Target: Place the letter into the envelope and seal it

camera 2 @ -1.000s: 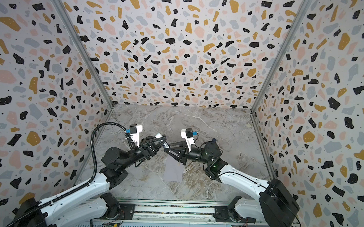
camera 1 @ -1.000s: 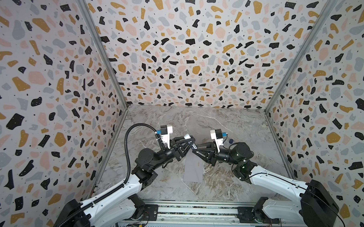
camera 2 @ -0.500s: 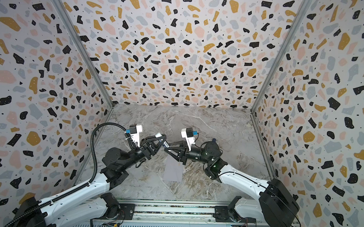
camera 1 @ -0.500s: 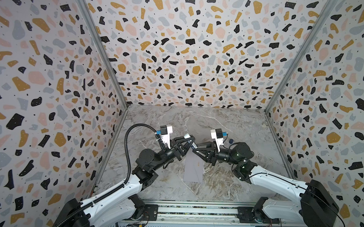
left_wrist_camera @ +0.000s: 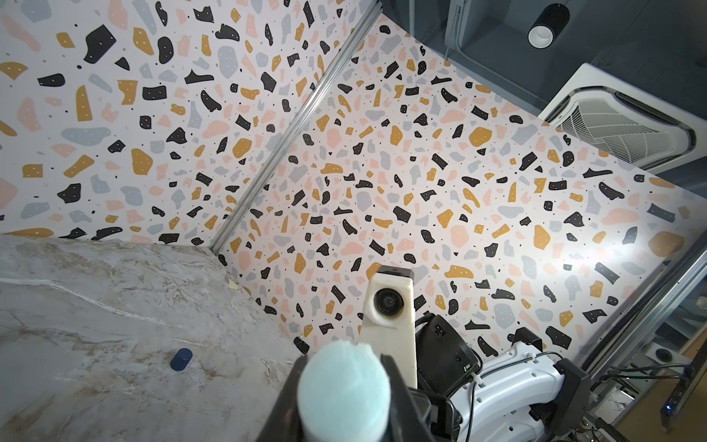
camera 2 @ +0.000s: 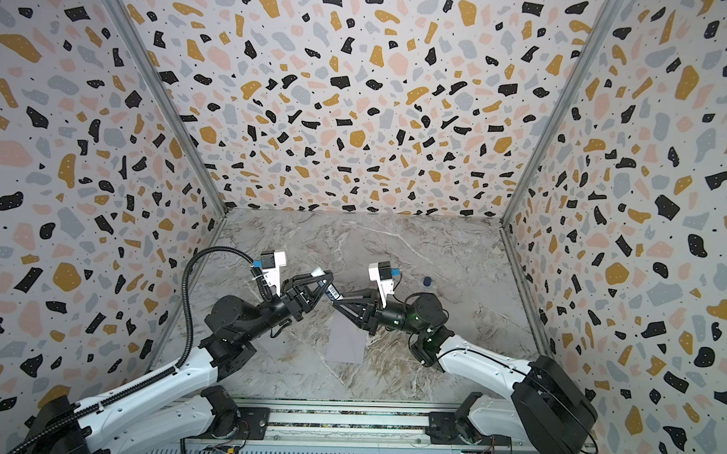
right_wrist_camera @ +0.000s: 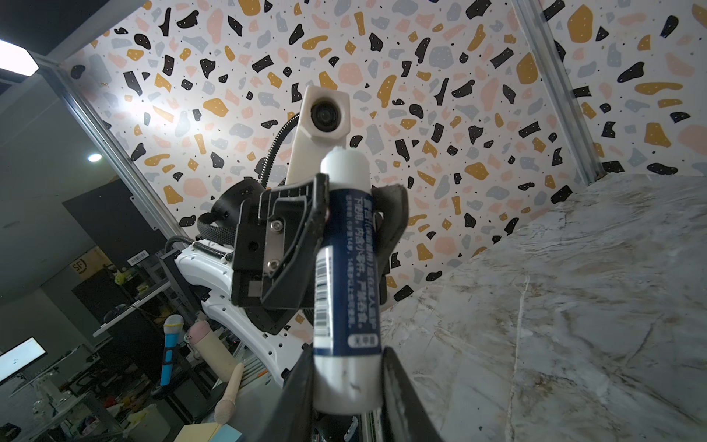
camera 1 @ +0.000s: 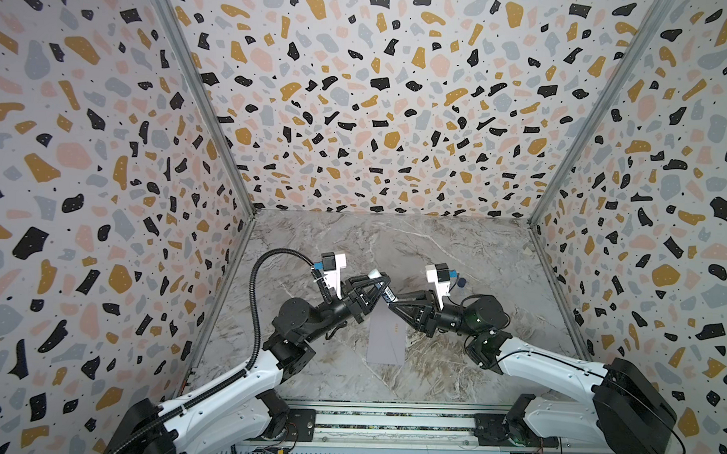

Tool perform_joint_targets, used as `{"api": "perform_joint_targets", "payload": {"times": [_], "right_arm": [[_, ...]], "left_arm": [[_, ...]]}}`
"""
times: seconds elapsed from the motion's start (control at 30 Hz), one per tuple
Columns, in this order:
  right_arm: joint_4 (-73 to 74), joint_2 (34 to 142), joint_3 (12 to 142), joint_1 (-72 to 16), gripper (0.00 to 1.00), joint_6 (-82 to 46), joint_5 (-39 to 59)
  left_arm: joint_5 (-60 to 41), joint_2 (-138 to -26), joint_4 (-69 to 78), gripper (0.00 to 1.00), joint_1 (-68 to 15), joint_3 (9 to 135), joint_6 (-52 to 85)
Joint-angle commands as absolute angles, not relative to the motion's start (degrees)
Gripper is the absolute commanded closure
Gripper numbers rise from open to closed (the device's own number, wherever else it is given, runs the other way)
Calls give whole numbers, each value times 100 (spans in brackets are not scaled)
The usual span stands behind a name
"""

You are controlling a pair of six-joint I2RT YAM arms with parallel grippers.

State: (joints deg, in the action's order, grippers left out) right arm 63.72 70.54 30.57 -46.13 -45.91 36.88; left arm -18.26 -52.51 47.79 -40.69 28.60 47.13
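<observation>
Top views show the envelope [camera 1: 387, 343] pale grey-lavender, lying flat.

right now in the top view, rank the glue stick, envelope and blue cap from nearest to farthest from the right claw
1. glue stick: gripped in the right claw itself.
2. envelope: flat on the table, beneath the claw, toward the front.
3. blue cap: on the table farther back, to the right.
</observation>
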Motion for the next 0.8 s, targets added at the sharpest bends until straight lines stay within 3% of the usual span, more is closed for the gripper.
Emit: {"api": "perform_joint_targets", "payload": {"times": [0.0,0.23,0.37,0.57,0.77], "right_arm": [[6736,7030,3111,-4632,80,-4706,3744],[6373,6946,3203,-4639,93,-4503,3528],[5290,6617,3410,-4792,100,-3698,2757],[3187,6291,4192,-5773,100,-1682,-112],[2471,6928,5075,-6931,100,101,-3335]], "left_arm": [[-1793,-5170,5039,100,-4095,2953,4579],[-1689,-5172,4747,100,-4096,2960,4452],[-1359,-5178,3984,100,-4096,3100,4200],[-1286,-5258,3810,100,-4095,3103,4171],[-1299,-5354,3788,100,-4096,3102,4163]]}}
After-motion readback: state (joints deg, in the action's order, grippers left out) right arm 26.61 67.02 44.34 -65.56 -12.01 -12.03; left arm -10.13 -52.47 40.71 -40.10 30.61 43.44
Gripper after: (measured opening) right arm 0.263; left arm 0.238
